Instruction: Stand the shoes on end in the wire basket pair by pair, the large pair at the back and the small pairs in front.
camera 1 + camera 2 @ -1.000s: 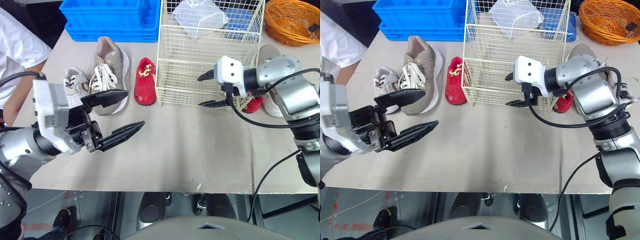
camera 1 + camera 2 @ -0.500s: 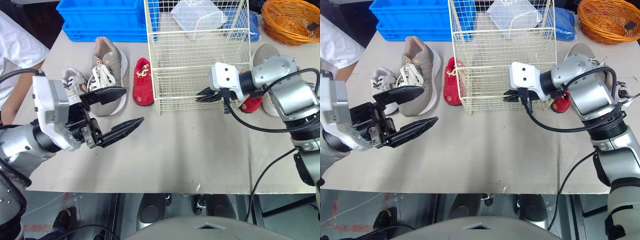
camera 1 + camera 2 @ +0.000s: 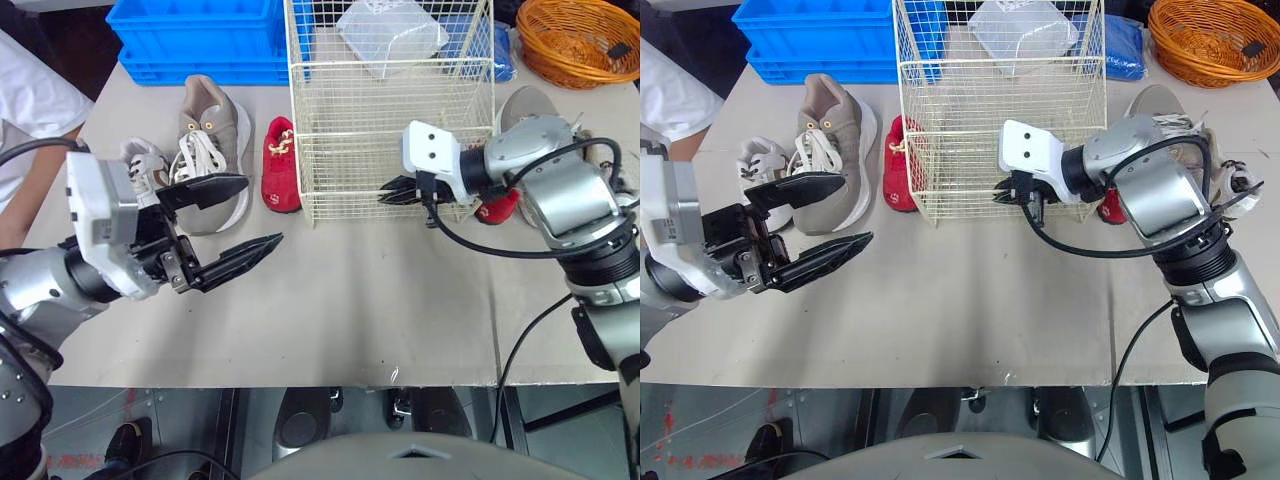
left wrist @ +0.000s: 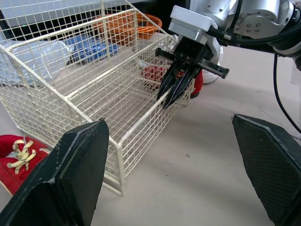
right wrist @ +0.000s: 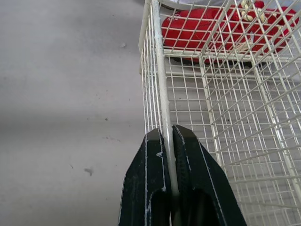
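The cream wire basket [image 3: 390,120] stands empty mid-table. My right gripper [image 3: 392,192] is shut on a front lower wire of it; the wrist view shows the wire pinched between the black fingers [image 5: 188,155]. My left gripper [image 3: 262,210] hovers open over the table's left front, holding nothing. Left of the basket lie a large tan sneaker [image 3: 205,150], a small white sneaker [image 3: 145,160] and a small red shoe [image 3: 280,165]. Right of the basket are the other red shoe [image 3: 500,208] and the other large sneaker [image 3: 525,105], partly hidden by my right arm.
A blue crate [image 3: 200,35] sits at the back left and an orange wicker basket [image 3: 580,40] at the back right. A clear plastic pack [image 3: 390,30] lies behind the wire basket. A person in white [image 3: 30,90] stands at the left edge.
My right gripper went from open to shut on the basket's front wire, and the basket has slid left, closer to the red shoe. The left gripper stays open.
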Action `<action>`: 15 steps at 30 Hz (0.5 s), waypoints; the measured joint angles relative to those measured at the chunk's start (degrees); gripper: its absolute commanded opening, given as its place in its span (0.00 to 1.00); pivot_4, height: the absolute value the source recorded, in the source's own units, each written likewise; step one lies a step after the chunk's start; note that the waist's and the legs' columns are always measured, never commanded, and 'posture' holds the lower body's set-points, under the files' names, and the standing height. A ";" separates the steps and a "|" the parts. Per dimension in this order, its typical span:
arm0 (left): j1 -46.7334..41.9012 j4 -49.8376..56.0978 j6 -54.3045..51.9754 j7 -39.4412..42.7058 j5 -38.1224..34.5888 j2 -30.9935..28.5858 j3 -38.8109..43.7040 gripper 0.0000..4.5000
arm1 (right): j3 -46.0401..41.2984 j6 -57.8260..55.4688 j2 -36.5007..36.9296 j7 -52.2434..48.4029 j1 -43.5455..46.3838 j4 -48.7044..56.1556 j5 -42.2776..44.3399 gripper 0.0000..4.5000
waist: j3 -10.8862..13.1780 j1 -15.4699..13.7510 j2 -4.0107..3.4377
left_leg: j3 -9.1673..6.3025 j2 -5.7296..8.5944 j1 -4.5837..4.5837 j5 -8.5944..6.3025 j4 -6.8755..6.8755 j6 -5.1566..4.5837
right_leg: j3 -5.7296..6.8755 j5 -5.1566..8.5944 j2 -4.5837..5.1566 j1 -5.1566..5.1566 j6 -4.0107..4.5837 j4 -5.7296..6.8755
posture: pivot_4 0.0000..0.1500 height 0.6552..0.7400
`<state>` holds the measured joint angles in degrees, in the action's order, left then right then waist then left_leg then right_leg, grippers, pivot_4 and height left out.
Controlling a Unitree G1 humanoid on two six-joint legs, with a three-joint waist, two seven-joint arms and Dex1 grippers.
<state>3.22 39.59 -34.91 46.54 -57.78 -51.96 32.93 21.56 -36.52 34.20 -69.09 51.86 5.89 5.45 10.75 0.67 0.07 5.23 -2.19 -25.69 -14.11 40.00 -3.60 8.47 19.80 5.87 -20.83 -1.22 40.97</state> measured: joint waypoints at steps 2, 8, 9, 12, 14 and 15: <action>-0.01 -0.14 0.31 0.30 0.47 0.00 -0.14 1.00 | 0.25 -4.08 -0.99 1.30 0.32 1.47 -0.04 0.01 | 0.00 0.11 0.00 | 0.00 0.00 0.02 0.00 0.00 0.01 | 0.00 0.00 -0.01 0.00 0.00 0.02 | 1.00 0.36; 0.00 -0.36 0.56 1.23 1.48 0.07 -0.32 1.00 | 0.50 -9.40 -1.81 2.85 0.75 3.46 0.56 0.01 | 0.00 0.10 0.00 | 0.00 0.00 0.02 0.00 0.00 0.01 | -0.01 0.00 -0.01 0.00 0.00 0.02 | 1.00 0.36; 0.00 -0.38 0.64 1.28 1.61 0.11 -0.35 1.00 | 0.51 -9.80 -1.95 3.13 0.79 3.63 0.62 0.01 | 0.00 0.08 0.00 | 0.00 0.00 0.01 0.00 0.00 0.01 | -0.01 0.00 -0.01 0.00 0.00 0.02 | 1.00 0.36; 0.02 -0.59 0.94 1.85 2.40 0.21 -0.59 1.00 | 0.51 -10.40 -2.04 3.40 0.85 3.74 0.83 0.01 | 0.00 0.05 0.00 | 0.00 0.00 0.01 0.00 0.00 0.01 | -0.01 0.00 -0.01 0.00 0.00 0.02 | 1.00 0.36; 0.03 -0.72 1.05 2.11 2.68 0.33 -1.01 1.00 | 0.50 -10.51 -2.05 3.55 0.85 3.74 0.96 0.01 | 0.00 0.06 0.00 | 0.00 0.00 0.01 0.00 0.00 0.01 | -0.01 0.00 -0.01 -0.01 0.00 0.02 | 1.00 0.36; 0.07 -0.73 1.10 2.21 2.85 0.40 -1.25 1.00 | 0.47 -10.90 -2.20 3.78 0.91 3.73 1.23 0.01 | 0.00 0.08 0.00 | 0.00 0.00 0.02 0.00 0.00 0.01 | -0.01 0.00 -0.01 0.00 0.00 0.02 | 1.00 0.36</action>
<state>3.29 38.86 -33.81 48.75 -54.93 -51.56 31.69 22.04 -47.42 31.99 -65.31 52.76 9.62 6.68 10.75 0.76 0.07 5.23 -2.19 -25.67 -14.11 40.00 -3.58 8.46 19.80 5.86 -20.83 -1.22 40.99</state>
